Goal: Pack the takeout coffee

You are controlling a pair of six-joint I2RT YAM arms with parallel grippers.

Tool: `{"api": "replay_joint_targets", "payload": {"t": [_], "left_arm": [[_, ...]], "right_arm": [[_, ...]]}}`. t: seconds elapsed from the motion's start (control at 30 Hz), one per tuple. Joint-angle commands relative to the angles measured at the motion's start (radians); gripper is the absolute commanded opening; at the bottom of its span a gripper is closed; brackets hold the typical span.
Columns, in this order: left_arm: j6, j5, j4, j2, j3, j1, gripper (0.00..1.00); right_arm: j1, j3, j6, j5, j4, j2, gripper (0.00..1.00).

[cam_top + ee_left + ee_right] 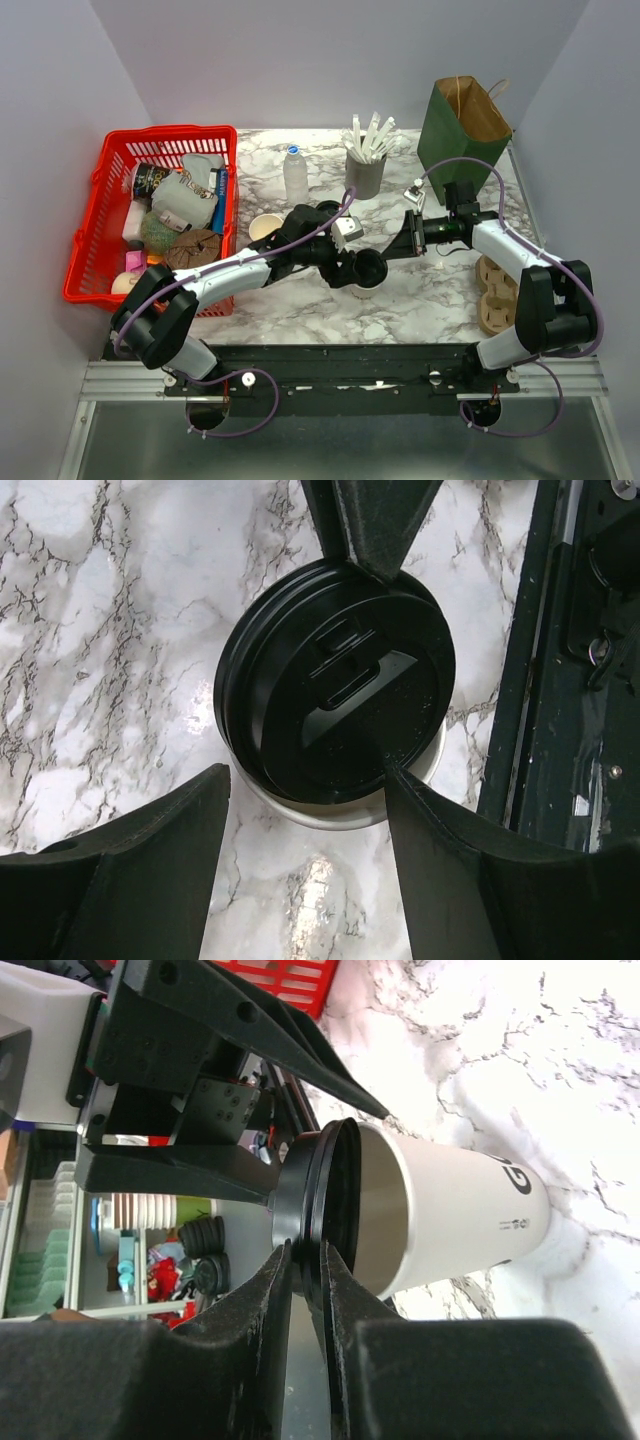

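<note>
Left wrist view: takeout coffee [335, 695] stands upright on the marble tabletop [100, 630], black lid tilted at its mouth, not yet on. The left end effector [305, 780] is spread wide, one finger either side of the lid. The right end effector [307, 1260] is narrow, lid rim at its tips; whether it pinches the rim cannot be told

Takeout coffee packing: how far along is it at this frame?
Done: the black lid is at the mouth of, but not yet seated on, the takeout coffee, which stands on the marble table. In hand: the left gripper hangs open around the lid, and the right gripper straddles its rim; whether it pinches is unclear. Left: the cup is not lifted and stands apart from the green paper bag, presumably its destination.
</note>
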Motion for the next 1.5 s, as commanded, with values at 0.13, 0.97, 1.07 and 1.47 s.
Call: {"api": "replay_joint_targets", "payload": {"t": [0.13,0.97,1.07,1.47], "left_arm": [[-0.006,0.053,0.047,-0.016,0.006,-0.006,0.72],[-0.087,0.093,0.081,0.013,0.024,-0.004,0.72],[-0.089,0.097,0.081,0.018,0.027,-0.004,0.73],[-0.11,0.1,0.078,0.032,0.043,-0.004,0.73]], "right_arm": [[-0.01,0.036,-0.068,0.06,-0.056,0.015,0.28],[-0.01,0.056,-0.113,0.137,-0.089,0.061,0.37],[-0.01,0.054,-0.111,0.141,-0.091,0.07,0.37],[-0.01,0.068,-0.13,0.141,-0.111,0.095,0.38]]}}
